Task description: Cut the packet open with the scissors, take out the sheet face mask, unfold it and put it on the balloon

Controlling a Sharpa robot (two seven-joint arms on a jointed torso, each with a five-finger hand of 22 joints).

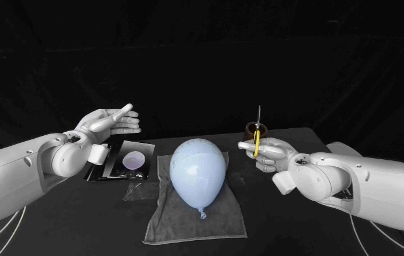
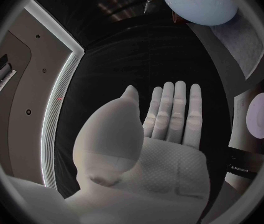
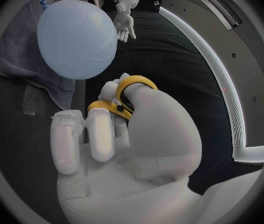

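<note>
Gripping scissors [image 1: 256,142] upright by yellow handles, right hand [image 1: 268,151]; left hand [image 1: 108,122] raised, fingers straight, holding nothing

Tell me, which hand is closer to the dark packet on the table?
Left. The left hand hovers empty close by the packet; the right hand, gripping the scissors, is on the balloon's far side.
</note>
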